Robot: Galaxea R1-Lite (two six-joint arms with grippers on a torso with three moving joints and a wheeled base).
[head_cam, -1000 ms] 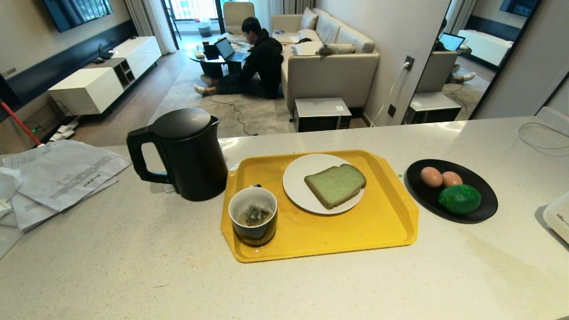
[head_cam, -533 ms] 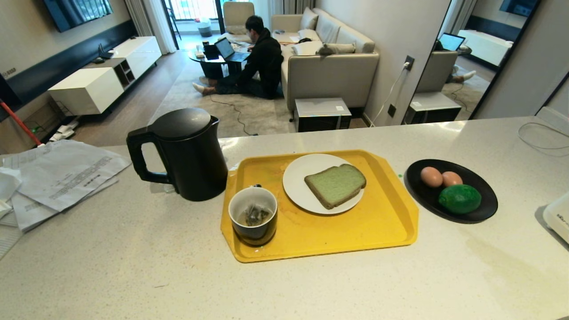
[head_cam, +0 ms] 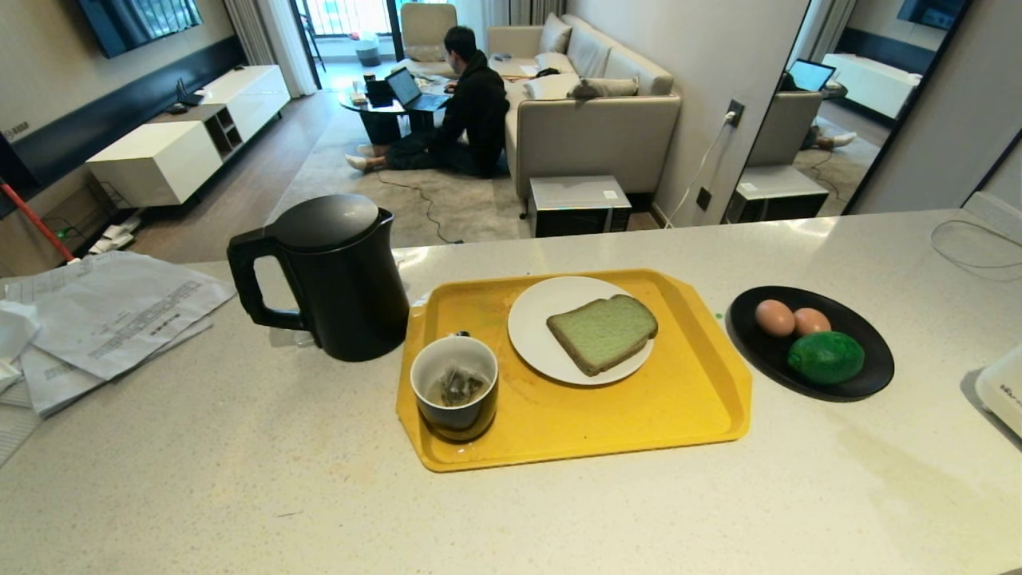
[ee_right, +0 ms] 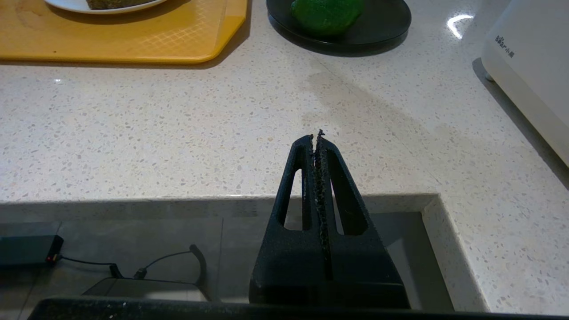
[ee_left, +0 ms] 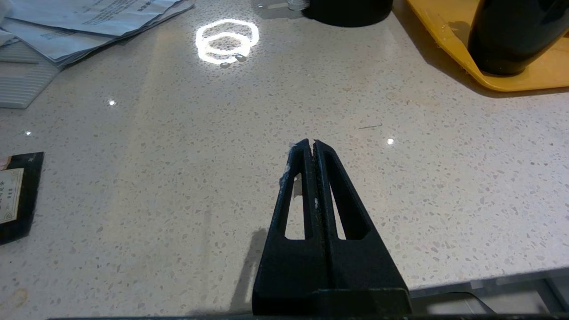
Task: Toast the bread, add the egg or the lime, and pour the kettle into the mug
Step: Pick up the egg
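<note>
Everything looks laid out ready: bread (head_cam: 603,332) on a white plate (head_cam: 531,319) on the yellow tray (head_cam: 687,399), mug (head_cam: 454,386) with a teabag at the tray's near left corner, kettle (head_cam: 335,275) just left, eggs (head_cam: 774,317) and lime (head_cam: 825,357) on a black dish (head_cam: 874,351) to the right. Left gripper (ee_left: 313,144) and right gripper (ee_right: 316,138) hover at the near counter edge, pinched closed, empty. Since a second ago only the far person (head_cam: 471,108) has shifted.

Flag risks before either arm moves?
Mug stands at the tray's near-left corner, close beside the kettle: a lift or tilt could clip it. Two eggs touch the lime on the black plate; picking one may roll the rest. Both grippers are shut.
</note>
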